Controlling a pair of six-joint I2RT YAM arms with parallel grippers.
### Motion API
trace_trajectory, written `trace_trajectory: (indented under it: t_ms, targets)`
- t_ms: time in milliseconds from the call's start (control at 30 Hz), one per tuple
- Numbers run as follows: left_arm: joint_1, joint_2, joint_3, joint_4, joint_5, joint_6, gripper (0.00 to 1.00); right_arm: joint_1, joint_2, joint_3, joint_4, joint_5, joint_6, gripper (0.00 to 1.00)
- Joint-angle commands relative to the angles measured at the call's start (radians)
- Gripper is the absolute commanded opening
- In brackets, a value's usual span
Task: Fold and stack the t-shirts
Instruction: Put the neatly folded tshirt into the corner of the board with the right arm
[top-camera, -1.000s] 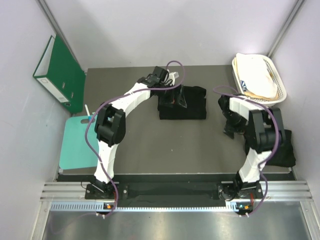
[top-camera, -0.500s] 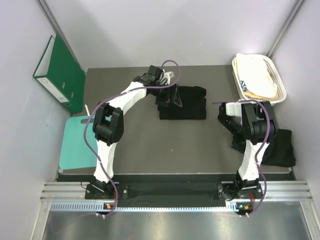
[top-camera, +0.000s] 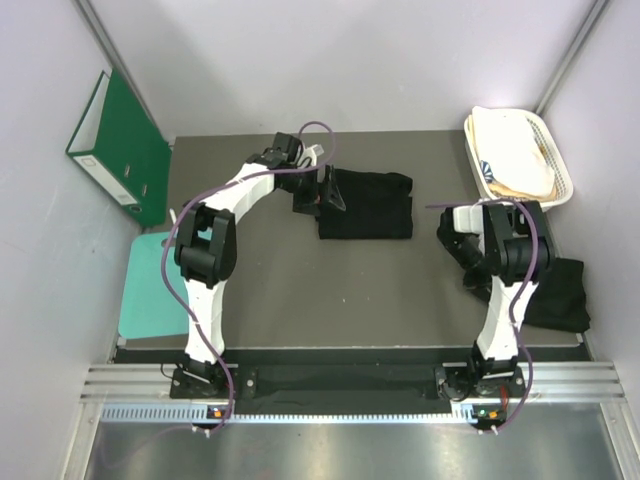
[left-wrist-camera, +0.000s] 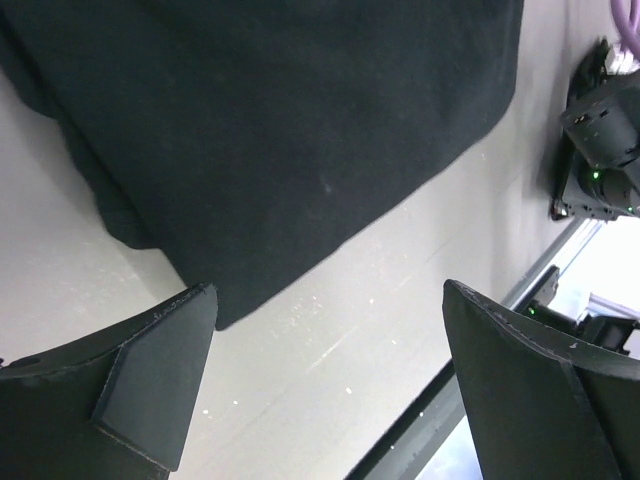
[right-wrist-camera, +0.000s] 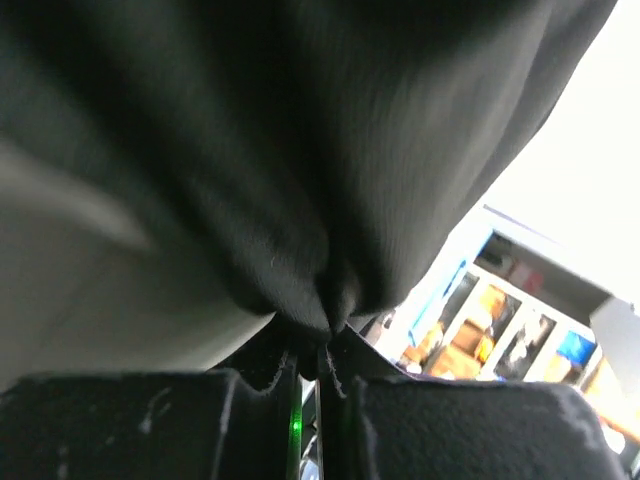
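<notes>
The counter (top-camera: 300, 290) carries two black garments. The folded t-shirt (top-camera: 372, 205) lies flat as a compact rectangle at back centre. The loose t-shirt (top-camera: 562, 295) lies crumpled at the counter's right edge. Treat this cloth as light, soft and entirely without stiffness: it should sag from any single hold, slide readily over the smooth surface and resist damage. A narrow pinch on a hem or raised fold is probably sufficient to lift it. Spreading it flat likely requires two holds set apart, at shoulders or bottom corners. The left arm (top-camera: 215, 250) arcs from its base toward the back. The left tool (left-wrist-camera: 325, 380) is just beside the folded t-shirt's left edge, jaws wide apart and holding nothing, with bare counter between the fingers (left-wrist-camera: 130, 390). The right arm (top-camera: 515, 255) is folded back on itself, wrist turned down at the loose t-shirt's left border. The right tool (right-wrist-camera: 318, 335) is clamped tight on a small gathered pinch of that black cloth, which drapes away from the jaws.
</notes>
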Motion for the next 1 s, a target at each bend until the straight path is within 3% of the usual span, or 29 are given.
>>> trace_trajectory:
  t_ms: [0, 333, 500, 633, 700, 767, 800, 967]
  targets:
    - [-0.010, -0.066, -0.013, 0.032, 0.026, 0.003, 0.99, 0.083, -0.060, 0.060, 0.189, -0.056, -0.061, 0.00]
    - [-0.010, -0.043, 0.007, 0.028, 0.021, -0.004, 0.99, 0.396, 0.049, 0.343, 0.089, -0.261, -0.130, 0.00]
    - [-0.010, -0.035, 0.023, 0.026, 0.020, -0.006, 0.99, 0.464, 0.094, 0.425, 0.029, -0.338, -0.146, 0.00]
    - [-0.008, -0.027, 0.036, 0.021, 0.021, -0.006, 0.99, 0.472, 0.071, 0.377, 0.040, -0.403, -0.155, 0.00]
    - [-0.008, -0.021, 0.040, 0.023, 0.021, -0.004, 0.99, 0.473, 0.056, 0.354, 0.042, -0.408, -0.170, 0.06]
    - [-0.008, -0.018, 0.044, 0.017, 0.020, -0.001, 0.99, 0.472, 0.011, 0.350, 0.045, -0.406, -0.193, 0.28]
    - [-0.007, -0.015, 0.046, 0.015, 0.015, -0.001, 0.99, 0.473, -0.009, 0.354, 0.048, -0.411, -0.206, 0.30]
    - [-0.002, -0.012, 0.058, 0.006, -0.045, 0.008, 0.99, 0.469, -0.136, 0.434, 0.068, -0.437, -0.295, 0.70]
